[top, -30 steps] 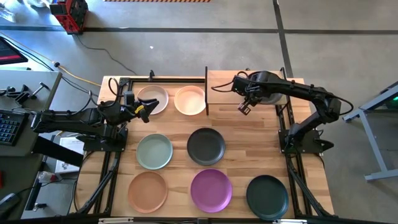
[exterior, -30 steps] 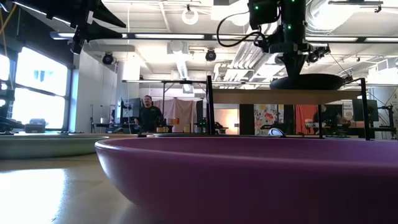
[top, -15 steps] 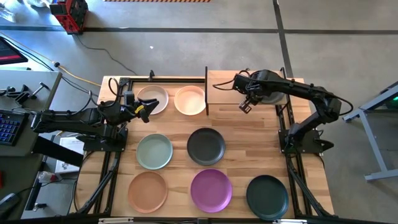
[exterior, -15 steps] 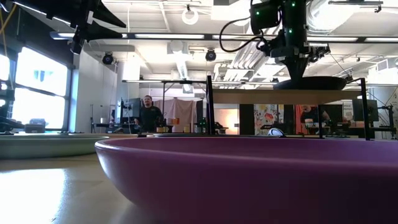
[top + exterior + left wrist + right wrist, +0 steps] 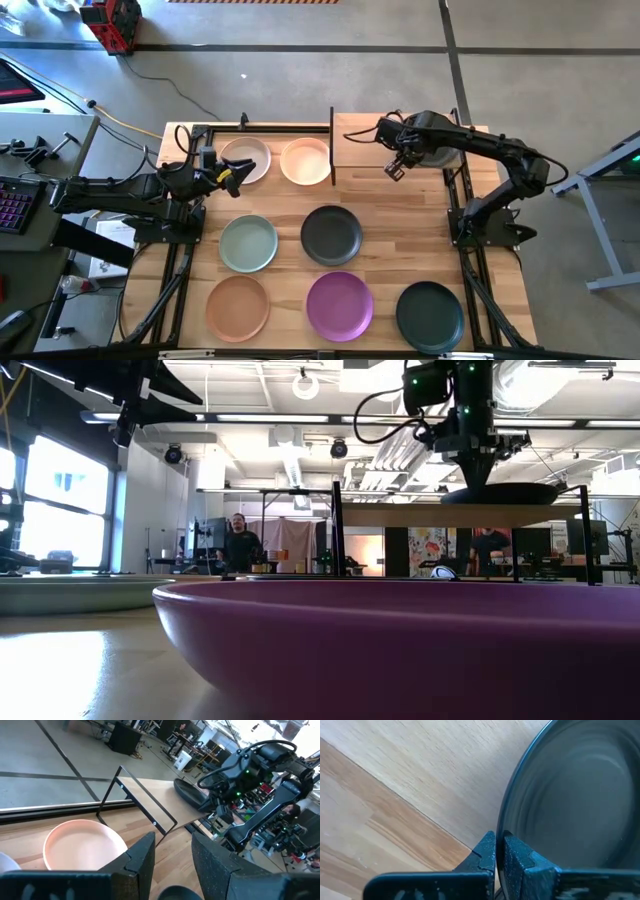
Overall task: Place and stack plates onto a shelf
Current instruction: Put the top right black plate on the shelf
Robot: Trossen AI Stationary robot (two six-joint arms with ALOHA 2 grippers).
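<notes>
A black plate (image 5: 437,152) sits on the shelf (image 5: 365,140), a light-wood board on black posts, with my right gripper (image 5: 499,840) shut on its rim. The low view shows this plate (image 5: 500,493) lying level on the shelf board (image 5: 400,516). My left gripper (image 5: 172,851) is open and hovers above the table by the beige plate (image 5: 248,158), touching nothing. On the tabletop lie the peach (image 5: 305,161), sage green (image 5: 248,243), charcoal (image 5: 331,234), terracotta (image 5: 238,307), purple (image 5: 340,305) and dark green (image 5: 430,315) plates. My right gripper pinches the black plate's rim (image 5: 507,817) on its left side, one finger inside the rim and one outside. The fingers (image 5: 487,852) come from above, pointing down. The plate is level, and its underside appears to rest on the shelf board.
A black post (image 5: 332,145) stands at the shelf's left end, beside the peach plate. The left half of the shelf board shows bare wood. People stand in the room beyond the table's far edge (image 5: 240,545).
My right gripper has carried the black plate slightly toward the table's right side over the shelf and stayed shut on its rim. The plate has kept level. My left arm has kept still.
</notes>
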